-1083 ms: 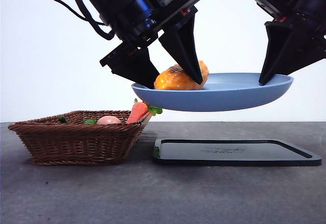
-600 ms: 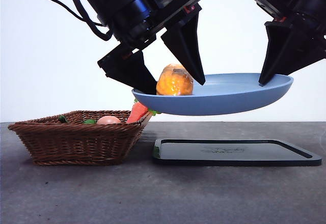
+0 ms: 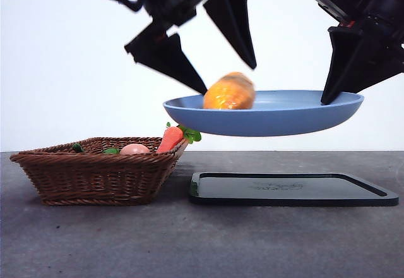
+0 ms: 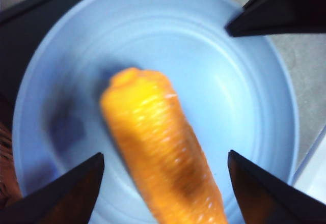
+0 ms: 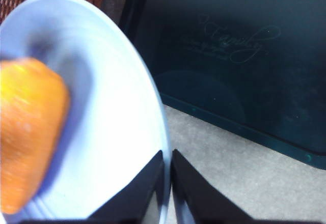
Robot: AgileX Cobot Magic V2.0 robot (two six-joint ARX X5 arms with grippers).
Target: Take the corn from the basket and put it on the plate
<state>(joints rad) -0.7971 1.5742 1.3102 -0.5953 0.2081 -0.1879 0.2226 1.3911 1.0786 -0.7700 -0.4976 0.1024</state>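
The orange-yellow corn lies loose in the light-blue plate, near its left side. The plate hangs in the air above the black tray, held by its right rim. My right gripper is shut on that rim. My left gripper hovers just above the corn, open, its jaws spread wide to either side and not touching it. In the left wrist view the corn is blurred between the open jaws. The wicker basket stands on the table at the left.
A red-orange carrot leans on the basket's right edge, next to a pinkish ball. The flat black tray lies on the table under the plate. The plate's left rim overhangs the basket's right corner.
My left gripper has let go of the corn and risen. The corn turned over and rolled a little to the right on the plate. The right gripper stayed still, but the plate's left side tipped up a little.
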